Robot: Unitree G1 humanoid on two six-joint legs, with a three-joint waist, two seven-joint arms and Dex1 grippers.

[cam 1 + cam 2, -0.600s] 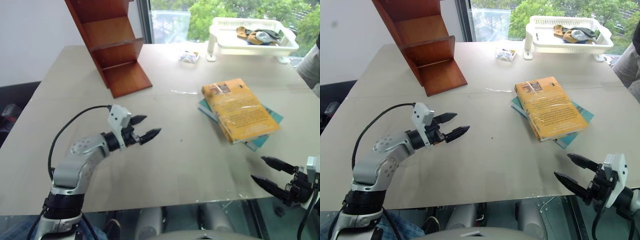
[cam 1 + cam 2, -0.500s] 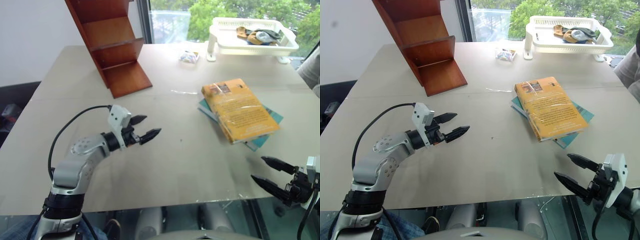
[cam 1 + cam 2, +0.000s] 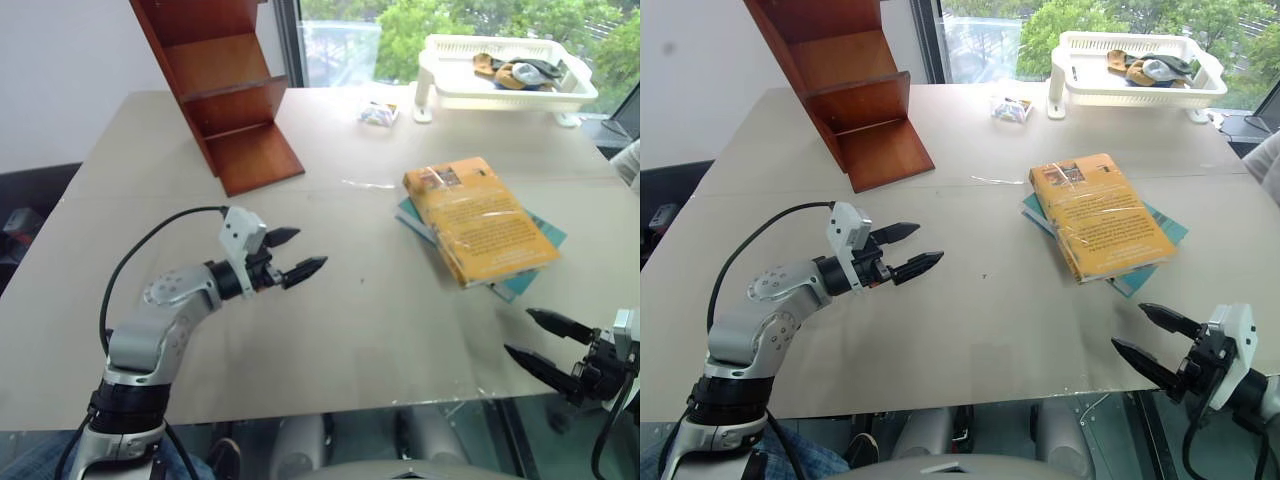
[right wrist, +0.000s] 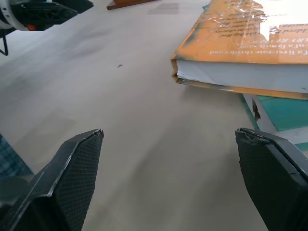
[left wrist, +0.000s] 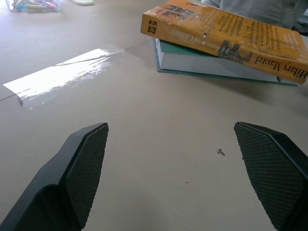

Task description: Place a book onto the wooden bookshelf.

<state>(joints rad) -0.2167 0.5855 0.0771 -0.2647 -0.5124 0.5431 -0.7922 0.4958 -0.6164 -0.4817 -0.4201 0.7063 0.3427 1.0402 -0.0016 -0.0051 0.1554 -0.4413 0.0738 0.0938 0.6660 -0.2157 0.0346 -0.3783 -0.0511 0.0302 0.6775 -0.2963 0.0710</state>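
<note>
Two pincers hang spread and empty: the left pincer [image 3: 293,254] mid-frame, the right pincer [image 3: 548,342] at lower right. The book [image 3: 480,220] lies right of centre atop a teal book [image 3: 534,268] on the worktop [image 3: 350,330] — best gripped by its overhanging edge. The wooden bookshelf [image 3: 222,90], upper left, is cut off.

The book [image 3: 480,219] lies on a teal book [image 3: 530,262]; the wooden bookshelf [image 3: 225,95] stands far-left on the table [image 3: 380,320].
</note>
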